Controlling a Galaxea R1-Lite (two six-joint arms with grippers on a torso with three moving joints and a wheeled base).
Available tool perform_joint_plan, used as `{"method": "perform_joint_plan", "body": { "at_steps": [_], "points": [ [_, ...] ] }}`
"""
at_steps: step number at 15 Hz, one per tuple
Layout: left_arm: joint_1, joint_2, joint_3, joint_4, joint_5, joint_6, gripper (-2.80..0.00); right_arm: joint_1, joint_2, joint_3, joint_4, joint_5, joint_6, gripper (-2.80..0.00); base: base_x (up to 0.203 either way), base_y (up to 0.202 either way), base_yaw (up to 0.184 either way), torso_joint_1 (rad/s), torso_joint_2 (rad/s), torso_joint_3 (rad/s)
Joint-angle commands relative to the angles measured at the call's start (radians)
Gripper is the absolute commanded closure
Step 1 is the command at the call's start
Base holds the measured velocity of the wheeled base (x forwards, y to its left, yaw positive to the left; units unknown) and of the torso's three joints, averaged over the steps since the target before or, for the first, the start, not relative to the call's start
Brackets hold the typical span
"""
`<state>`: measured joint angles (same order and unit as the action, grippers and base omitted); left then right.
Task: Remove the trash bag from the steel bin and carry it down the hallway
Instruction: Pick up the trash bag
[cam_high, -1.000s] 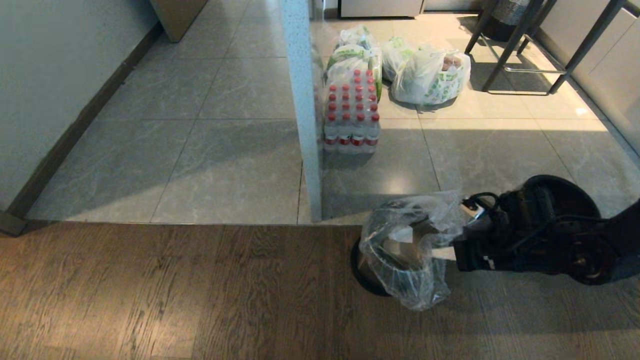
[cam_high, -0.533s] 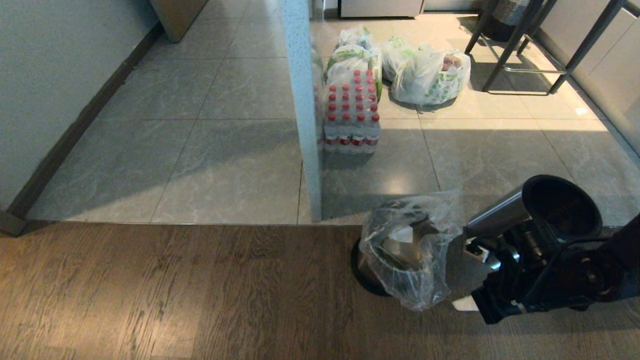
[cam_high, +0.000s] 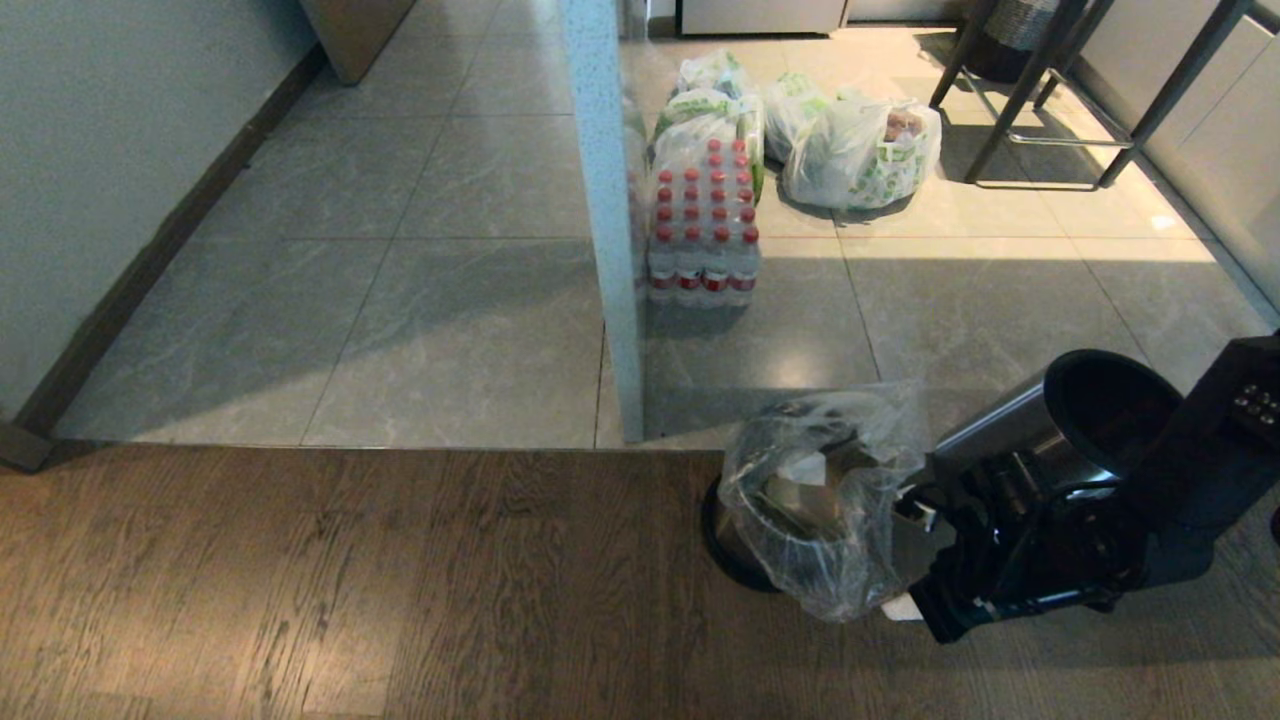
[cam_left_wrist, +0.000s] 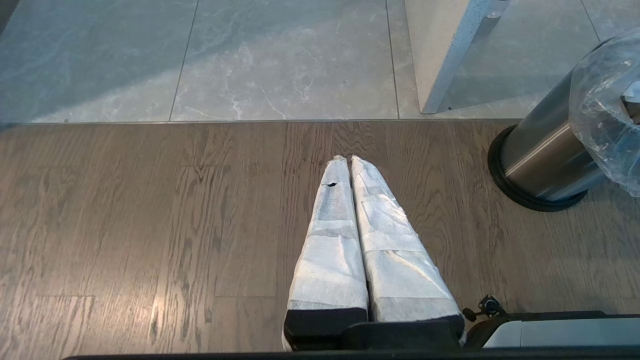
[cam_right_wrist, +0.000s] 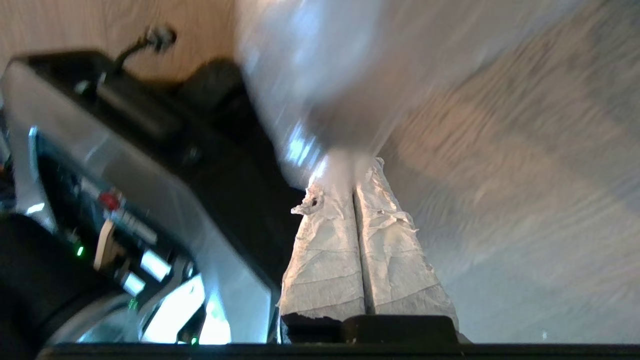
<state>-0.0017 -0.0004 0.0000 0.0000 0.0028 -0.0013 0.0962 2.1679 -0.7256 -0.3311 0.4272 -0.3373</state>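
standing on the wood-plank floor (cam_high: 300, 590), just at the seam where the tiles begin, the steel bin (cam_high: 735, 545) wears the trash bag (cam_high: 815, 500) puffed up over its rim; through the clear plastic i see something brown and a white scrap inside. a second steel can (cam_high: 1060, 420) leans beside it on my right, its dark mouth open toward me, and i cannot make out anything in it. farther off on the tiles sit a shrink-wrapped pack of red-capped bottles (cam_high: 703, 235) and white grocery bags with green print (cam_high: 860, 150).

my right gripper (cam_high: 905, 607) is low, right beside the bag's hanging lower edge, fingers pressed together. whether a fold of plastic is caught between them i cannot tell. my right wrist view shows those cloth-wrapped fingers (cam_right_wrist: 390, 250) closed with a blurred pale mass at their tips, and part of my own base alongside, which the head view does not give. my left gripper (cam_left_wrist: 345, 160) appears only in the left wrist view, parked over the planks well apart from the bin, fingers together and empty; that view also shows the bin's black foot ring (cam_left_wrist: 530, 197) flat on the wood.

a speckled white partition (cam_high: 605, 200) ends near the seam just left of the bin. left of it the hallway (cam_high: 400, 260) runs open between the partition and the wall with its dark baseboard (cam_high: 150, 260). chair legs (cam_high: 1030, 100) crowd the far right.
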Motion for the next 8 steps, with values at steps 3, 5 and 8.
{"method": "perform_joint_plan", "body": {
  "at_steps": [3,5,8],
  "points": [
    [0.0,0.0,0.001,0.0,0.0,0.0,0.0,0.0,0.036,-0.025,-0.099,0.016,0.099,0.0,0.0,0.0,0.0,0.0,0.0,0.0],
    [0.0,0.0,0.002,0.0,0.0,0.001,0.0,0.001,0.012,-0.034,-0.113,0.025,0.17,0.0,0.0,0.0,0.0,0.0,0.0,0.0],
    [0.0,0.0,0.002,0.0,0.0,0.001,0.0,0.001,-0.029,-0.022,-0.101,0.032,0.247,0.0,0.0,0.0,0.0,0.0,0.0,0.0]
  ]
}}
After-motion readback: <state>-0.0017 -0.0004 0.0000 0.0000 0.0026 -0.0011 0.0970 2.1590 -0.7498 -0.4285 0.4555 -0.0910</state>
